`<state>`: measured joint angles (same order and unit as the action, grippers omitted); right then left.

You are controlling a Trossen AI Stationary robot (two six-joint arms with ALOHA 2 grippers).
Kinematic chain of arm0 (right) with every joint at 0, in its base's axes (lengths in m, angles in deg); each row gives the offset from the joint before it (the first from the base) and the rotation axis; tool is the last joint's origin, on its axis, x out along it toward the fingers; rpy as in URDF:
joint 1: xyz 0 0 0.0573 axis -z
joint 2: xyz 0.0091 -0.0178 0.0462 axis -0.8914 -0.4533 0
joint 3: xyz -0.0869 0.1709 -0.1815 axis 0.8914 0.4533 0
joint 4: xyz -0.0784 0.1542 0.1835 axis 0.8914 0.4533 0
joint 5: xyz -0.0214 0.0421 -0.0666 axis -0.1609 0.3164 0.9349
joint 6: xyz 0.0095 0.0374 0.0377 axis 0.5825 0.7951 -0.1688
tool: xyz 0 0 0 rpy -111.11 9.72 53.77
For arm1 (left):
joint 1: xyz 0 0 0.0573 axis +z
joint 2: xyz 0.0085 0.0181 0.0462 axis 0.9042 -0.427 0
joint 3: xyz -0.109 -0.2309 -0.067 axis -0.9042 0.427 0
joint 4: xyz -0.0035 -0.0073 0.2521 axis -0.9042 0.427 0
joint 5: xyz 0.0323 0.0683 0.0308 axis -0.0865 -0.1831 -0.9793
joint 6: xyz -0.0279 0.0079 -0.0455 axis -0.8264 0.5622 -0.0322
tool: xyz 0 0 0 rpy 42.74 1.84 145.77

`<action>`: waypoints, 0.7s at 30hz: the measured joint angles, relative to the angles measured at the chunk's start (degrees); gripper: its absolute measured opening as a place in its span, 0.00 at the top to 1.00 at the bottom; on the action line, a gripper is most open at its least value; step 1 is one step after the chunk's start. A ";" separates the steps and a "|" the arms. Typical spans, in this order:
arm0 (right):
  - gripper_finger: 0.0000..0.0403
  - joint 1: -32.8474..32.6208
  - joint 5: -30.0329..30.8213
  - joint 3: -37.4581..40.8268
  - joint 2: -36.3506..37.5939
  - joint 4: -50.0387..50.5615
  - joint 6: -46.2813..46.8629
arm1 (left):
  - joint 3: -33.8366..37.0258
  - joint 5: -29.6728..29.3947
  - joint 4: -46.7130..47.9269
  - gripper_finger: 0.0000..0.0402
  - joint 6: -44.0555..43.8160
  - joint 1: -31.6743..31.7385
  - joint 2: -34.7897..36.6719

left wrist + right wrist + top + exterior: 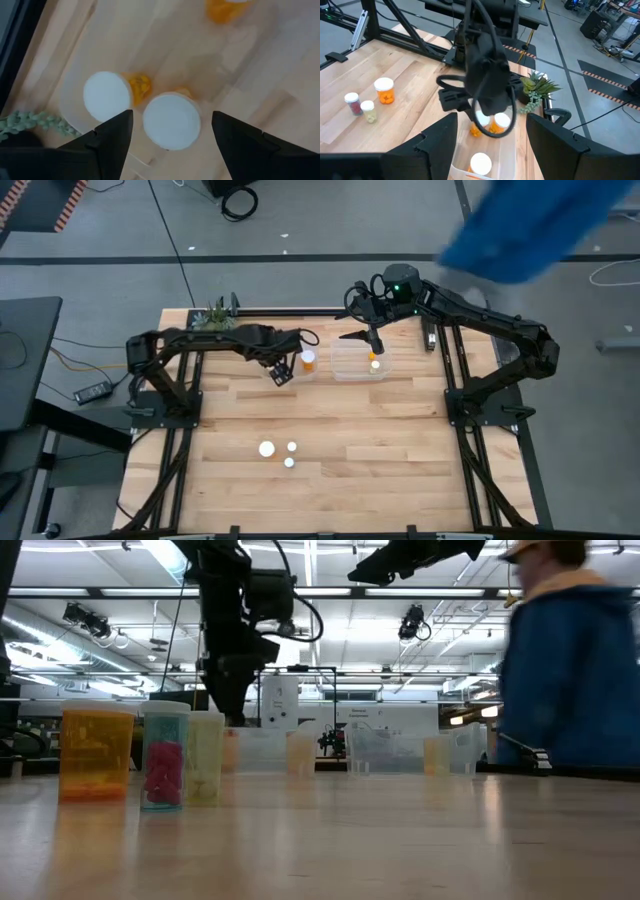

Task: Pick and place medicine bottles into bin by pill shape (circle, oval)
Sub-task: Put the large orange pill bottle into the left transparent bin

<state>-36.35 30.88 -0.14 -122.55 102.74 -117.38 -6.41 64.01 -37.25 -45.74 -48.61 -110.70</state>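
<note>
The left gripper [172,132] hangs with fingers open over two medicine bottles [171,120] standing close together at the tabletop's far side; closing could catch or topple the neighbour. The right gripper [374,352], also open, hovers over the bin [350,361].

left claw [281,373] low over desk's far-middle, jaws apart, empty; right claw [373,348] tilted well off vertical at far right, jaws apart, empty; both arms reach inward

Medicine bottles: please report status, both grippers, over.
Left gripper open, above two white-capped bottles. Right gripper open, over clear bin with a bottle. Three bottles wait, near side. Person in blue behind table.
</note>
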 joint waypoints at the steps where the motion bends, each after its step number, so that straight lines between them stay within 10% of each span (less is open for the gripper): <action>1: 0.39 0.00 0.00 0.00 -0.02 0.02 0.01 | 0.00 0.01 -0.01 0.30 0.02 -0.57 0.30; 21: 0.39 0.00 0.00 0.00 -0.01 0.00 0.09 | -0.02 14.22 -1.69 0.30 -20.21 -22.67 1.62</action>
<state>-36.35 30.88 -0.14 -122.56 102.74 -117.29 -6.43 78.23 -38.94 -65.95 -71.29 -109.08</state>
